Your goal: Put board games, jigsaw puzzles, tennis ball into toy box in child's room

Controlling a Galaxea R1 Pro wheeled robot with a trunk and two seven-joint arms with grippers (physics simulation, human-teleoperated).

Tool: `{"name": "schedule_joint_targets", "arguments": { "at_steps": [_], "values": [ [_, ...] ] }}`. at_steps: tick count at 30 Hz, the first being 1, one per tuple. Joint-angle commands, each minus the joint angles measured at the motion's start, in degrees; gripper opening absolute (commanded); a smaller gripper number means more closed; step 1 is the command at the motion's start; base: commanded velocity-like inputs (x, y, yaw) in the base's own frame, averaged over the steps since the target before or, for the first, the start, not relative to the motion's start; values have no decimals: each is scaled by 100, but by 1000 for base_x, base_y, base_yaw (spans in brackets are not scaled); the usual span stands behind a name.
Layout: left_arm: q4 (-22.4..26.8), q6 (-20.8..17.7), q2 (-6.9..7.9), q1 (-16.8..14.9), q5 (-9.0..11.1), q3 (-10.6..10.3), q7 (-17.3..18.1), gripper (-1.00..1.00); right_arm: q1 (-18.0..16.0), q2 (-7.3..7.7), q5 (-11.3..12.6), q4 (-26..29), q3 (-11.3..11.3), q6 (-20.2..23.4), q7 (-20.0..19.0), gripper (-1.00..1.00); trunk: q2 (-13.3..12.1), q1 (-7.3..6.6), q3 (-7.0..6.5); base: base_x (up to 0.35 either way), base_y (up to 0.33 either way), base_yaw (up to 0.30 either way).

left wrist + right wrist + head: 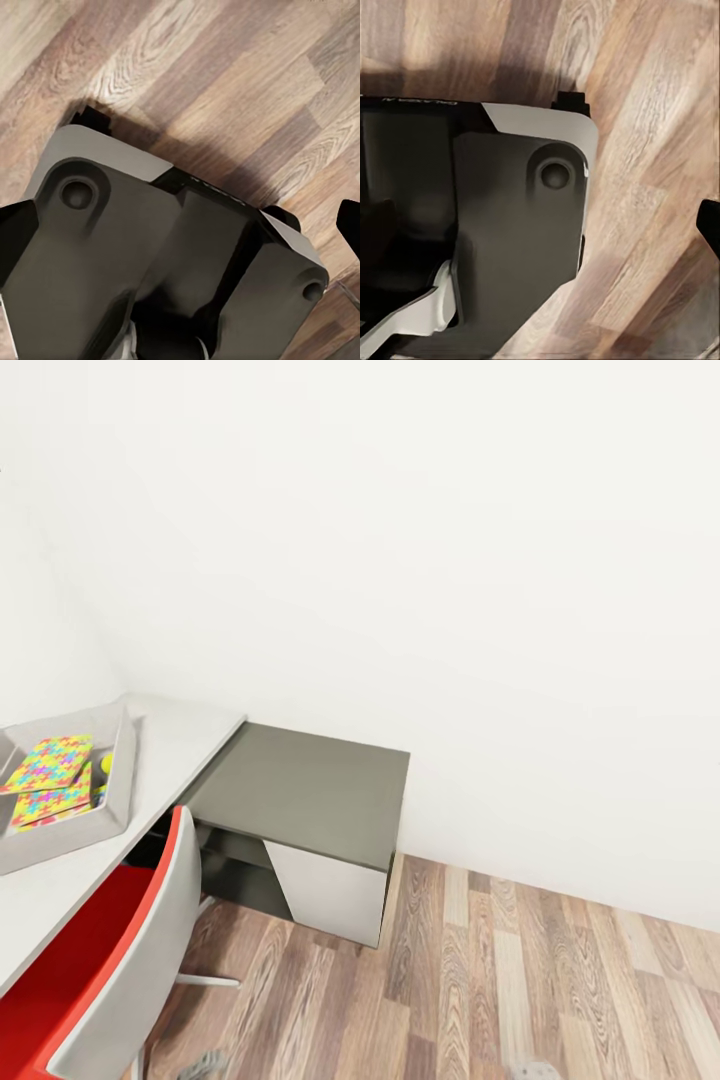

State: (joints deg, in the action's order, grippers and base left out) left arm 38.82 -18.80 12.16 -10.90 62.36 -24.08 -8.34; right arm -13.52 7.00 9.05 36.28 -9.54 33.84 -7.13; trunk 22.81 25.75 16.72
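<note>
Down at the left edge of the head view, the toy box [112, 822] sits on the light-grey top of the table [170, 745], its flared near wall close to the desk's front edge. Two jigsaw puzzles [48, 763] lie inside it, one overlapping the other, and the tennis ball [106, 764] shows as a yellow-green sliver just beside them against the box's right wall. Right of the light top, the table's darker grey corner section [305, 785] steps lower and ends against the white wall [420, 560], with a white drawer front [330, 895] below its outer edge. A red-seated chair with a grey back [140, 950] stands tucked at the desk front, just beneath the box. To the right of the corner section the wood-plank floor [540, 980] runs open to the wall's base.

Both wrist views look down on the robot's dark-grey base [150, 255] over the same planks. A dark fingertip [349, 225] shows at the picture's edge in the left wrist view, and another [709, 221] in the right wrist view; I cannot tell how far either gripper is open or whether it holds anything.
</note>
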Motion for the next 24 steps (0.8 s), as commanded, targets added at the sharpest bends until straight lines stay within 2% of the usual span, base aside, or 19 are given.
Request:
{"name": "schedule_joint_targets", "arguments": {
  "at_steps": [1, 8, 10, 11, 12, 16, 17, 21, 24],
  "values": [
    [-2, -1, 20, -1, 58, -33, -56, 100, -18, 18, 63, -154, -9, -21, 75, 100, 11, 3, 1, -9, 0, -1],
    [-174, -3, 127, 34, -25, -42, -108, 100, -46, 47, 62, -771, 46, -467, 190, 100, 11, 3, -64, -6, 0, -1],
    [-383, -3, 164, 48, -102, -48, -116, 100, -52, 62, 62, -1055, 59, -736, 217, 100, 11, 3, -83, -3, 0, 0],
    [-655, 0, 171, 61, -189, -54, -107, 100, -50, 72, 62, -1341, 66, -972, 232, 100, 11, 3, -92, -2, 0, 0],
    [-655, 0, 171, 61, -189, -54, -107, 100, -50, 72, 62, -1341, 66, -972, 232, 100, 11, 3, -101, -2, 0, 0],
    [-1226, 13, 72, 94, -380, -60, -94, 100, -11, 82, 62, -1776, 63, -1432, 241, 100, 11, 3, -139, 0, 0, 0],
    [-1226, 13, 72, 94, -380, -60, -94, 100, -11, 82, 62, -1776, 63, -1432, 241, 100, 11, 3, -148, 0, 0, 0],
    [-1635, 95, -14, 129, -487, -61, -86, 100, 58, 70, 52, -2034, 60, -2002, 250, 100, 11, 3, -185, 0, 0, 0],
    [-1753, 173, -35, 142, -516, -61, -87, 100, 84, 67, 49, -2135, 59, -2223, 252, 100, 11, 3, -213, 0, 0, 0]
  ]
}}
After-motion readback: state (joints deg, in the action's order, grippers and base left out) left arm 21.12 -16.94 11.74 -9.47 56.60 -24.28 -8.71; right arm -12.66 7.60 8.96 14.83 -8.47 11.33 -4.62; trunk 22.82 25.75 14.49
